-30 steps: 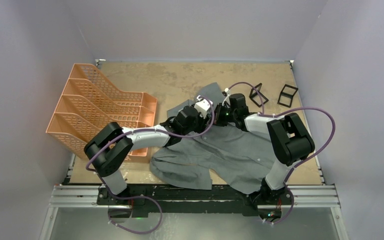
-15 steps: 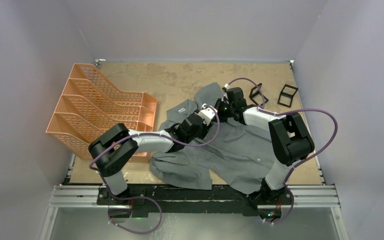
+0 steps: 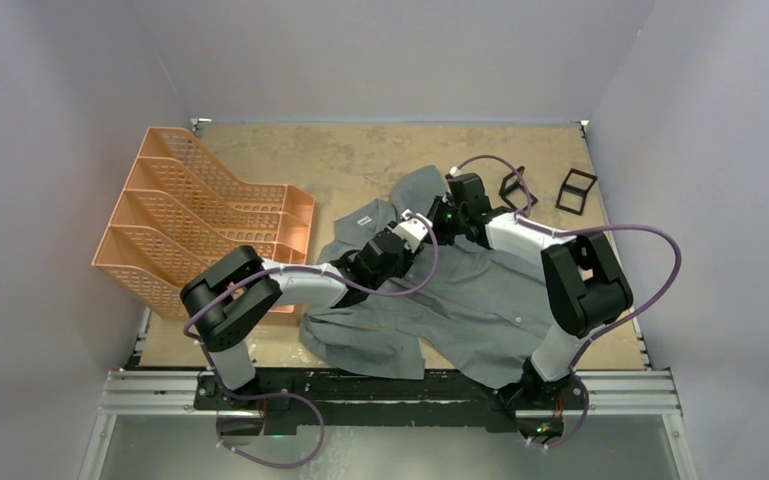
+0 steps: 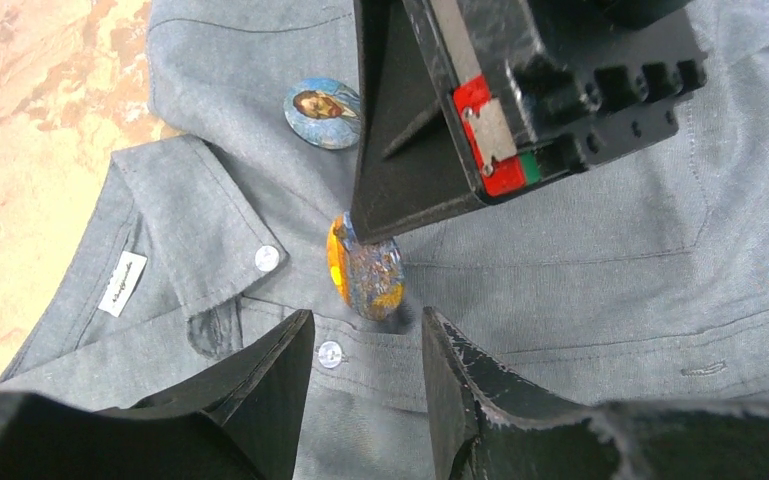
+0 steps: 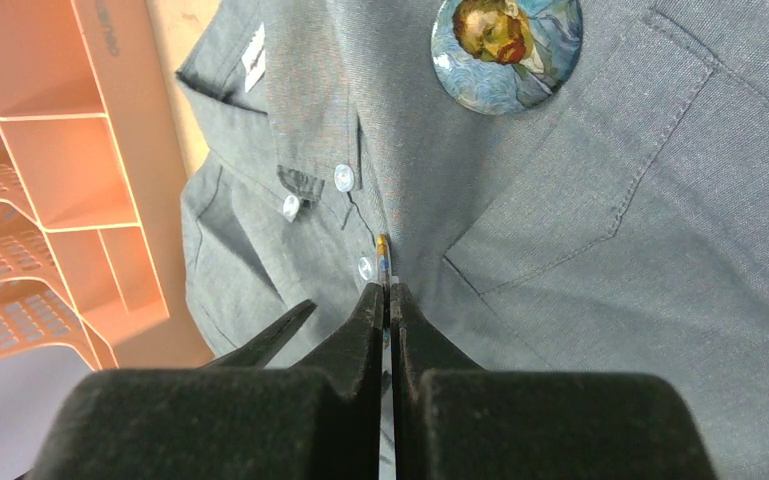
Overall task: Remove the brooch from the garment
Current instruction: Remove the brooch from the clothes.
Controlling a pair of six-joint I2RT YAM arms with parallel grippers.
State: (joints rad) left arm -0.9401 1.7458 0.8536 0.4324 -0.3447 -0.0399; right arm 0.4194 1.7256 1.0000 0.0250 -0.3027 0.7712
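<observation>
On the tan tabletop [image 3: 340,160], across its middle and near edge, the grey short-sleeved button-up shirt [image 3: 480,300] lay spread out. I judged it soft and limp, so any pull on a pin would lift cloth along with it.

Both grippers met over the part of the shirt just below the collar. The right gripper [image 5: 384,295] was clamped tight on the rim of the round orange-and-blue brooch [image 4: 368,278]. The brooch stood tilted up on its edge beside the button placket, still on the fabric. The left gripper [image 4: 365,350] hung just beside the brooch with its jaws parted and nothing between them. It was poised over the placket close to a pale button [image 4: 330,353].

The brooch looked light, stiff and glossy, and I expected its face to be slippery. The thin rim, where the right gripper had it, seemed the only sound place to hold. Its pin and clasp were hidden behind it, so I couldn't tell whether it was unfastened. I reckoned the cloth right beside it would need holding down.

A round portrait badge [image 5: 507,40] lay flat on the shirt, apart from the brooch.
</observation>
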